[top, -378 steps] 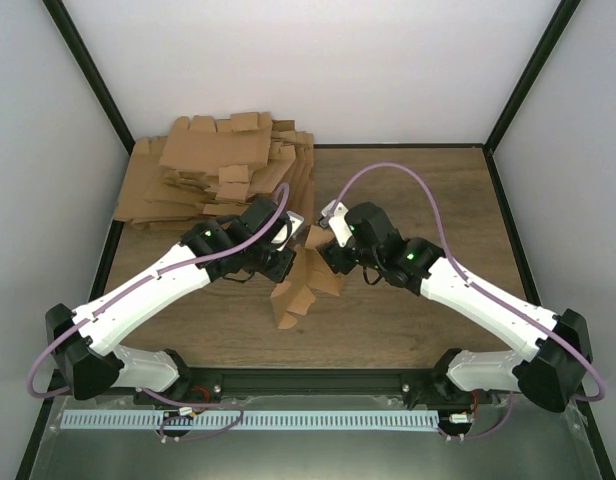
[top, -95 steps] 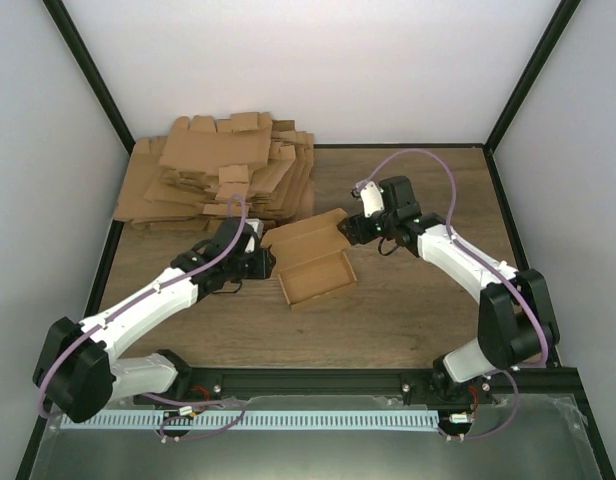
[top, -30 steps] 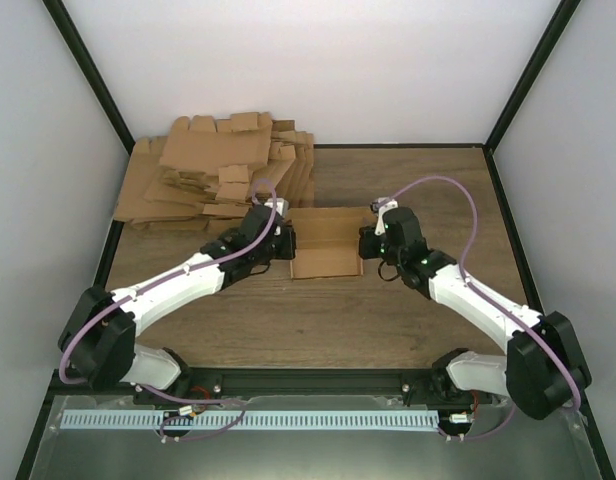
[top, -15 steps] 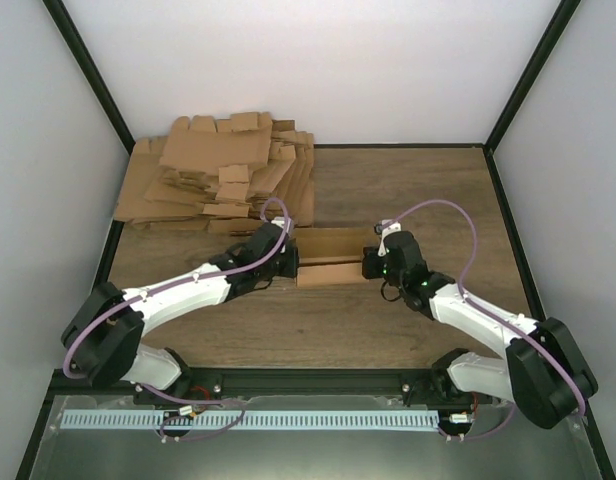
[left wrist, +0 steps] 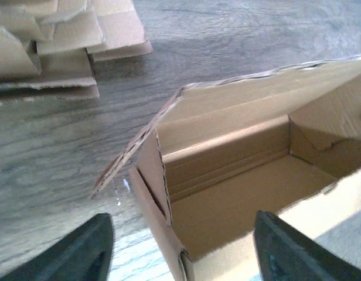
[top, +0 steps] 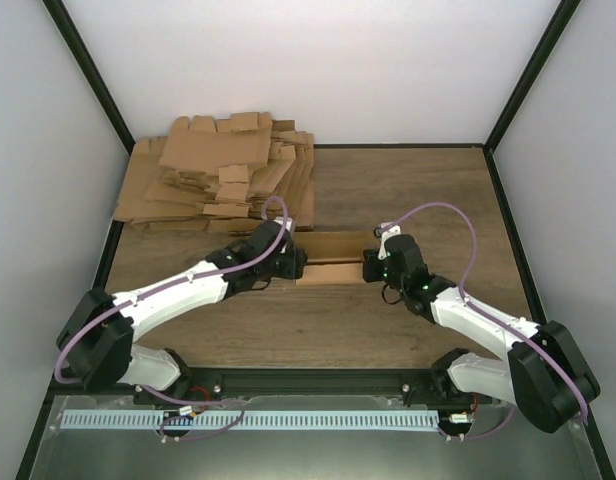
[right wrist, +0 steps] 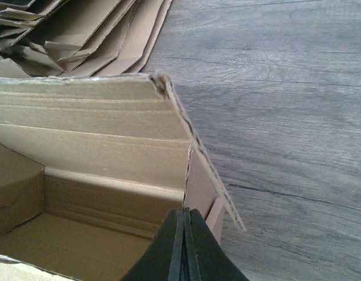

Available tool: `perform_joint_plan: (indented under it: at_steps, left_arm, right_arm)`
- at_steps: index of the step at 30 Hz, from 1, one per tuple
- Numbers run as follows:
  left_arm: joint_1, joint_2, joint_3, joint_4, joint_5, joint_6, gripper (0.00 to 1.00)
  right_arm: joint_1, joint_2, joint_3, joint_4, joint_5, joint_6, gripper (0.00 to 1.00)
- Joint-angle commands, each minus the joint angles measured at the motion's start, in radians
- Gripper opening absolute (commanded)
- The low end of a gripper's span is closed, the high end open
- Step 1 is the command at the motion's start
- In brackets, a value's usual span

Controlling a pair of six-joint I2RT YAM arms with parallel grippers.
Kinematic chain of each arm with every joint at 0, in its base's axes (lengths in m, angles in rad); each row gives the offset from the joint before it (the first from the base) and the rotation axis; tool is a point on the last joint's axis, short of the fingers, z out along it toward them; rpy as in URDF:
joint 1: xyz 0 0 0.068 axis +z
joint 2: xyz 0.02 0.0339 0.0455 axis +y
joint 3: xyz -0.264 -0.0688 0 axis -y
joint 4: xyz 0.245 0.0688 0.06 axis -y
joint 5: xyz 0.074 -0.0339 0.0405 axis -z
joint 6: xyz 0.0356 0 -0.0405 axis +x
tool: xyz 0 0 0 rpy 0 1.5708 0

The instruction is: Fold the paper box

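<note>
The paper box (left wrist: 239, 193) sits at centre with its top open and its lid flap raised toward 12 o'clock. The left gripper (left wrist: 186, 257) has its dark fingers (left wrist: 81, 252) wide apart at 7 and 5 o'clock, with the box's near corner between them. Stacked cardboard sheets (left wrist: 46, 41) lie at 11 o'clock on the wooden table (left wrist: 63, 146).

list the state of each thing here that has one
paper box: formed into a tray, lid open, end flaps sticking out
left gripper: open, fingers either side of one box end
right gripper: shut, tip at the other box end
pile of cardboard blanks: flat, unfolded, loosely stacked
</note>
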Motion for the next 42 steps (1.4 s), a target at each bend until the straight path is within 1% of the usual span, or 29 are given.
perform_joint_plan:
  at_steps: [1,6,7,10,13,14,17,21,25,28,32,33,37,41,42]
  left_arm:
    - [-0.003,-0.082,0.087,-0.155,-0.007,0.006,0.72]
    - [-0.003,-0.165,0.200,-0.362,-0.011,0.041,0.96]
    - [-0.002,-0.175,0.229,-0.400,-0.014,0.057,0.99]
    - [0.000,-0.172,0.329,-0.473,0.015,0.156,1.00]
    - [0.001,-0.137,0.392,-0.483,0.085,0.303,0.99]
    - [0.000,-0.115,0.429,-0.494,0.095,0.352,0.99]
    - [0.000,-0.037,0.510,-0.537,0.120,0.431,0.95]
    - [0.001,0.039,0.558,-0.533,0.190,0.529,0.87]
    - [-0.002,0.109,0.598,-0.548,0.181,0.592,0.83]
    - [-0.006,0.143,0.618,-0.570,0.166,0.673,0.83]
    - [-0.006,0.183,0.620,-0.562,0.128,0.743,0.82]
    - [-0.006,0.199,0.628,-0.562,0.125,0.749,0.80]
    - [-0.007,0.270,0.654,-0.553,0.131,0.757,0.65]
    - [-0.007,0.300,0.667,-0.538,0.140,0.766,0.58]
    - [-0.009,0.303,0.667,-0.534,0.145,0.769,0.54]
  right_arm:
    - [0.009,-0.003,-0.009,0.013,0.002,-0.034,0.01]
    - [0.009,0.006,-0.017,0.041,-0.008,-0.051,0.01]
    - [0.009,0.006,-0.021,0.049,-0.013,-0.057,0.01]
    - [0.009,0.002,-0.032,0.075,-0.041,-0.081,0.02]
    - [0.009,-0.001,-0.052,0.103,-0.071,-0.108,0.02]
    - [0.009,-0.002,-0.056,0.110,-0.082,-0.114,0.03]
    - [0.008,-0.003,-0.066,0.126,-0.106,-0.125,0.03]
    - [0.011,0.003,-0.070,0.135,-0.115,-0.126,0.03]
    - [0.017,0.003,-0.073,0.140,-0.120,-0.132,0.03]
    - [0.021,0.004,-0.072,0.142,-0.131,-0.137,0.02]
    - [0.027,0.004,-0.071,0.143,-0.132,-0.142,0.03]
    - [0.029,0.003,-0.072,0.143,-0.132,-0.143,0.03]
    - [0.031,0.001,-0.072,0.142,-0.129,-0.142,0.03]
    - [0.031,0.003,-0.071,0.141,-0.129,-0.143,0.03]
    - [0.031,0.004,-0.071,0.142,-0.129,-0.142,0.03]
